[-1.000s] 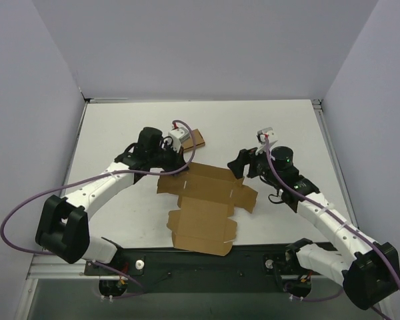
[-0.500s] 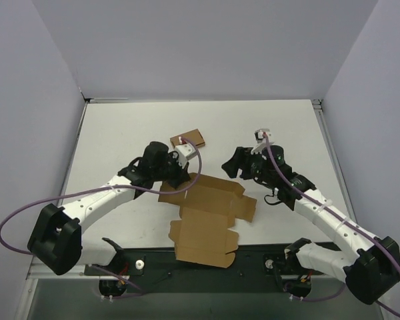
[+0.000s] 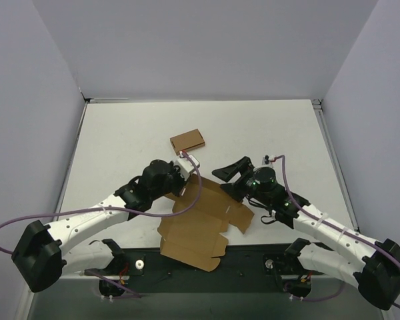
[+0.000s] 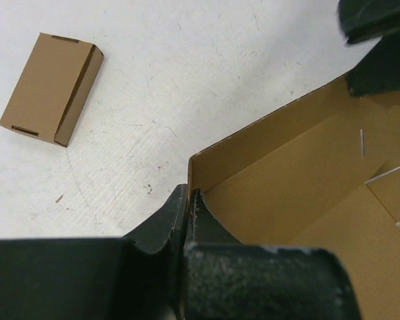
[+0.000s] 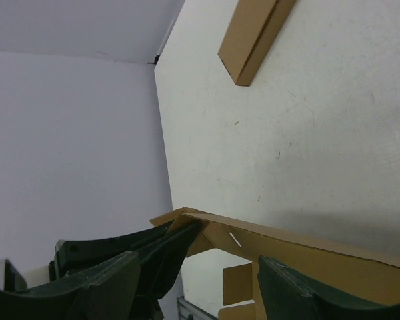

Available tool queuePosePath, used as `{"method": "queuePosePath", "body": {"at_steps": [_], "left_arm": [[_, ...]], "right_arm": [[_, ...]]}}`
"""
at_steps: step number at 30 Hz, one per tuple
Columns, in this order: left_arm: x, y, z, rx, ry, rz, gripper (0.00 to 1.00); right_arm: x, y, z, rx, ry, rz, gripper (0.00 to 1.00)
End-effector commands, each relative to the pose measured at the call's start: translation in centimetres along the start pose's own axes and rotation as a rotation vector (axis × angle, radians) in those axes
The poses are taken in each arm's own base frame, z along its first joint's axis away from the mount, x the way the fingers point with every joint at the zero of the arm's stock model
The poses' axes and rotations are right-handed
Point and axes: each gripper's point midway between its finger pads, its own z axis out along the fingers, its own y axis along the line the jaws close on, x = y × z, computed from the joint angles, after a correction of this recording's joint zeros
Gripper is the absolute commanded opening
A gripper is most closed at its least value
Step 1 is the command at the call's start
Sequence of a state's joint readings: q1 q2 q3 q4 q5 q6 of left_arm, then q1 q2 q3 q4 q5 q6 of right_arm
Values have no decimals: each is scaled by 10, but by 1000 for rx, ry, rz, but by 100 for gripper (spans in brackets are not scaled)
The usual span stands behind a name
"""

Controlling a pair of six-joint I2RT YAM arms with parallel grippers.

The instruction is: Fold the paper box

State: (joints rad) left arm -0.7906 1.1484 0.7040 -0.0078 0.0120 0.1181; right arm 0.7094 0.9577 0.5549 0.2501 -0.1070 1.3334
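Note:
The paper box (image 3: 193,233) is a brown die-cut sheet lying near the table's front edge, with its far panel raised as a wall (image 4: 300,173). My left gripper (image 3: 185,188) is shut on the left end of that wall, and the cardboard edge sits pinched between its fingers (image 4: 188,199). The right gripper (image 3: 228,172) stands open just behind the wall's top edge (image 5: 320,250), with its fingers (image 5: 87,280) spread wide and nothing between them. In the right wrist view the left gripper's dark fingers hold the wall's corner (image 5: 180,223).
A smaller flat brown cardboard box (image 3: 187,140) lies on the white table (image 3: 120,140) behind both grippers, also seen as the small box (image 4: 51,88) and the small box (image 5: 253,37). Grey walls enclose the table on three sides.
The left gripper has pulled the paper box toward the near edge and its far panel now stands up. The right gripper has come down and in, behind that panel.

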Motion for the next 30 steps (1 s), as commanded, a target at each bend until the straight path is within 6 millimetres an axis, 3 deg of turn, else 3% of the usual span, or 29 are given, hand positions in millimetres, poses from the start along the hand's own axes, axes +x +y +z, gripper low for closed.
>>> {"method": "queuePosePath", "body": {"at_steps": [1,6,12,25,30], "left_arm": [[-29,11,-8,-92,-118,30,0],[-30,12,-11,-131,-129,36,0],[-35,9,-21,-153,-175,58,0],[-40,-4,-28,-130,-214,132,0],[-42,-5,-33,-156,-228,175,0]], "right_arm": [[-2,4,1,-49,-35,289,72],[1,9,-3,-58,-31,348,72],[-5,-19,4,8,-94,447,71],[10,-21,27,56,-9,588,69],[14,-28,32,103,2,612,64]]}}
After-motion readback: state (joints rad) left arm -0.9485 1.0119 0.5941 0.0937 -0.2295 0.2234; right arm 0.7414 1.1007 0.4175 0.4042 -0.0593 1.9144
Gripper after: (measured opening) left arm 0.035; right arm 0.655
